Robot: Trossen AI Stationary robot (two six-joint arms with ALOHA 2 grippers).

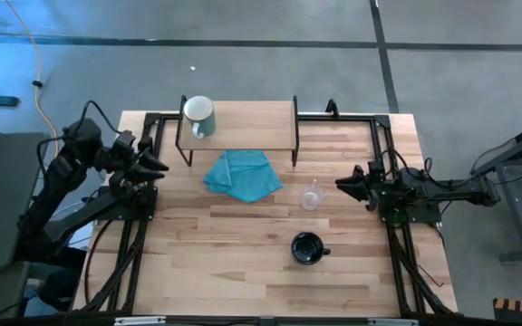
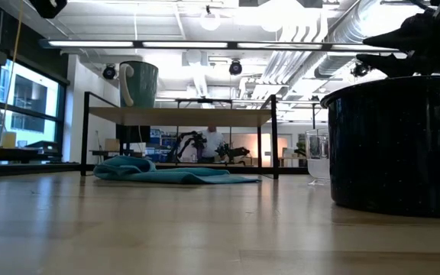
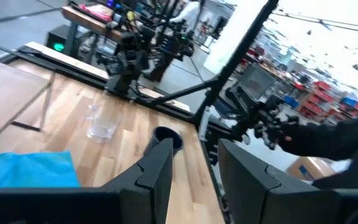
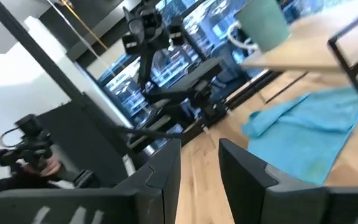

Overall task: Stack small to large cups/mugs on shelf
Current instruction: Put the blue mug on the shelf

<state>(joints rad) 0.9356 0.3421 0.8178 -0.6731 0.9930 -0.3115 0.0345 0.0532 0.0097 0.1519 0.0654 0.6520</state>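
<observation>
Nearest the low camera, at the right of that frame, stands the black handled mug (image 2: 398, 145); from above it sits low and right of centre on the light-wood tabletop (image 1: 243, 263), mouth up, handle pointing right. Up and just right of it in the high view stands the small clear glass cup (image 1: 311, 196), upright and apart from the mug. Left of the glass lies a crumpled blue cloth (image 1: 241, 175), partly under the front edge of the low light-wood shelf on thin black legs (image 1: 252, 122). On the shelf's left end stands the pale white-green handled mug (image 1: 198, 115), upright. The left gripper (image 1: 159, 166) hangs at the left edge of the table, beside the shelf's left legs and holding nothing; its wrist view shows the fingers (image 3: 157, 168) apart. The right gripper (image 1: 341, 184) hangs at the right side, near the glass but clear of it; its fingers (image 4: 166, 169) likewise stand apart, empty.
</observation>
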